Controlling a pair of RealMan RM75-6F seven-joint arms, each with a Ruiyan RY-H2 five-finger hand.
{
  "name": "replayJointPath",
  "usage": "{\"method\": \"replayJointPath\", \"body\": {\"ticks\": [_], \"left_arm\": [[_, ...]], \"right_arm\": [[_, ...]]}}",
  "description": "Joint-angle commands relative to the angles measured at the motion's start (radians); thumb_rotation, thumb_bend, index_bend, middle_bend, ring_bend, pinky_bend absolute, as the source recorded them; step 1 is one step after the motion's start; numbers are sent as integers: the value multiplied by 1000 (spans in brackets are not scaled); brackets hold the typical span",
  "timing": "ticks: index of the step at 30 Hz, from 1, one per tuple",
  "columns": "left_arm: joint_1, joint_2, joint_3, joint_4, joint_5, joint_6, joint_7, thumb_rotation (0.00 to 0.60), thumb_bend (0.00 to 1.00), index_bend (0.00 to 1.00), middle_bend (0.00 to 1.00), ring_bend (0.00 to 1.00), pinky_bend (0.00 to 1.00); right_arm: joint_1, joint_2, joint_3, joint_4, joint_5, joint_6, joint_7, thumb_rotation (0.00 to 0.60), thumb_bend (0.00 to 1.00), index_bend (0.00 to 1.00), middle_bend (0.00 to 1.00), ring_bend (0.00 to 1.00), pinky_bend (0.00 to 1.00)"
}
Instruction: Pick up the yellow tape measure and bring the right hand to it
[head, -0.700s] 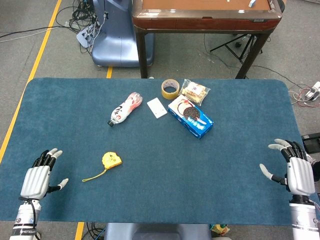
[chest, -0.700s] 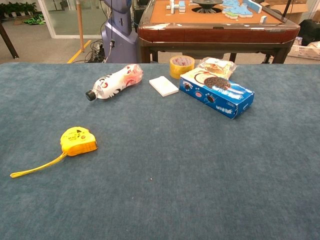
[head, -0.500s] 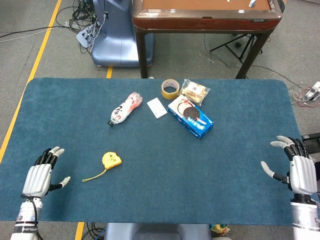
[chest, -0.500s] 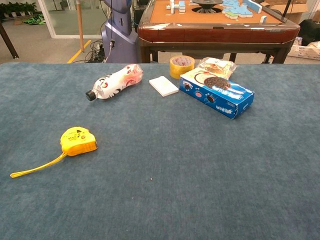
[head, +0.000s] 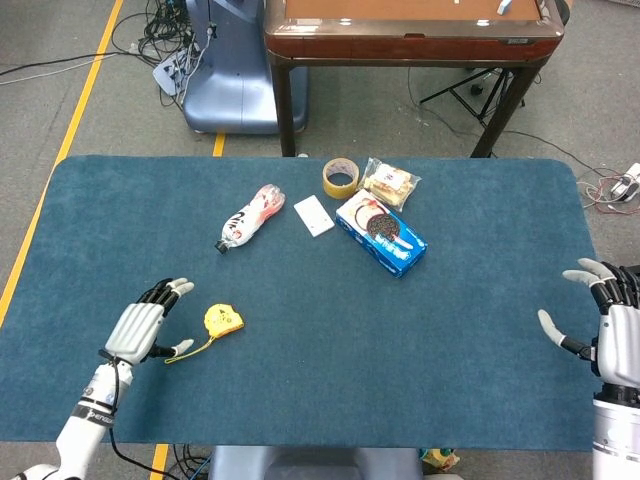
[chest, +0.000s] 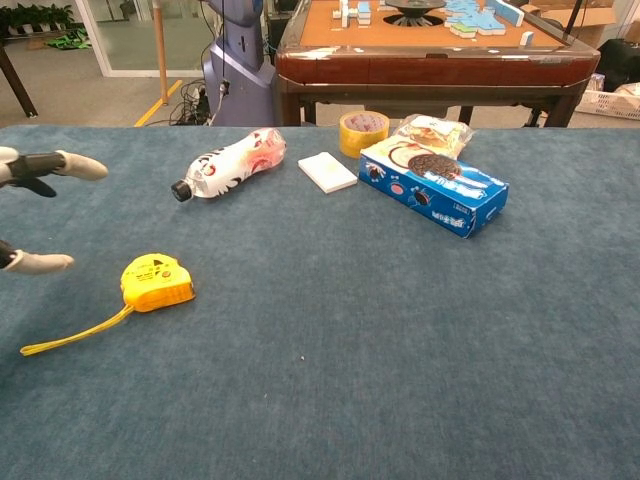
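Note:
The yellow tape measure lies on the blue table with its yellow strap trailing toward the front left; the chest view shows the tape measure at left. My left hand hovers just left of it, fingers spread and holding nothing; only its fingertips enter the chest view at the left edge. My right hand stays at the table's right edge, open and far from the tape measure.
At the back of the table lie a plastic bottle, a white card, a roll of tape, a snack bag and a blue cookie box. A brown table stands behind.
My left hand has moved right and forward, from the front left corner to just beside the tape measure. My right hand has risen slightly.

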Motion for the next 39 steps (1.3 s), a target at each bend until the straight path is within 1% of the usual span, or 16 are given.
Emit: {"method": "replayJointPath", "body": {"ticks": [1, 7, 13, 17, 22, 28, 31, 35, 39], "left_arm": [[-56, -48, -22, 35, -33, -58, 21, 600, 210, 92, 108, 54, 115], [-117, -99, -29, 60, -102, -122, 104, 600, 210, 57, 108, 50, 114], [-161, -165, -27, 106, -191, -133, 228, 600, 210, 51, 108, 50, 115], [-179, -190, -20, 123, -256, -137, 301, 600, 210, 46, 108, 48, 114], [-201, -203, -15, 122, -329, -165, 327, 600, 210, 43, 108, 48, 115], [-218, -240, -15, 159, -384, -124, 391, 600, 210, 48, 108, 48, 115], [-223, -252, -19, 172, -412, -114, 402, 600, 210, 56, 108, 48, 115], [-228, -258, -13, 186, -433, -91, 433, 600, 210, 75, 108, 51, 114], [-224, -257, -3, 184, -449, -60, 465, 600, 210, 124, 124, 82, 115]], "right_arm": [[-2, 0, 1, -2, 5, 0, -2, 600, 297, 327, 222, 137, 64], [-6, 3, 2, -3, 9, 2, -6, 600, 297, 327, 222, 137, 64], [-11, 6, 1, -5, 14, 2, -6, 600, 296, 327, 222, 138, 64], [-15, 9, -1, -7, 18, -3, 7, 600, 297, 327, 222, 138, 64], [-20, 10, -3, -3, 18, -3, 18, 600, 298, 327, 222, 137, 64], [-25, 9, -5, 1, 17, -2, 26, 600, 298, 327, 222, 137, 64], [-28, 9, -5, 3, 18, 0, 29, 600, 298, 327, 222, 137, 64], [-32, 9, -6, 6, 17, 2, 34, 600, 299, 327, 222, 138, 64], [-34, 10, -7, 9, 20, -1, 38, 600, 299, 327, 222, 138, 64]]}}
